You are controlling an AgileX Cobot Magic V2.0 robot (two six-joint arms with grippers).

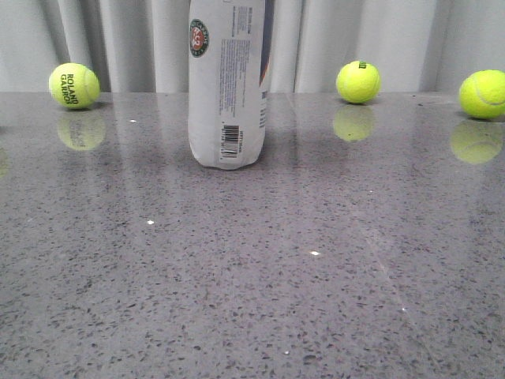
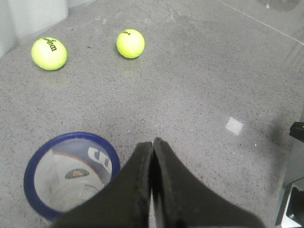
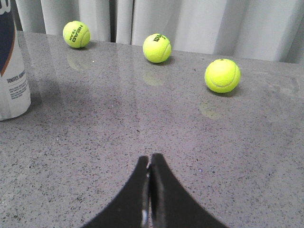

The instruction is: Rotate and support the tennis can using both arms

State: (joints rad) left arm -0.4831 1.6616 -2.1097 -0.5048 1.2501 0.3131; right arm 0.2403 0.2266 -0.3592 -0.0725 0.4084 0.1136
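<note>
- The tennis can (image 1: 227, 87) stands upright on the grey speckled table (image 1: 316, 276), toward the back, its open navy-rimmed mouth facing up.
- The left gripper (image 2: 152, 147) hangs just beside the can's rim, fingers pressed together, empty.
- The right gripper (image 3: 149, 161) has its fingers closed too, well apart from the can.
- Yellow-green tennis balls (image 1: 358, 81) lie near the curtain (image 1: 355, 39).

The worktop (image 1: 316, 276) looks like polished, speckled grey stone, glossy enough to mirror the fuzzy felt balls (image 1: 358, 81). The can (image 1: 229, 87) is smooth plastic.
</note>
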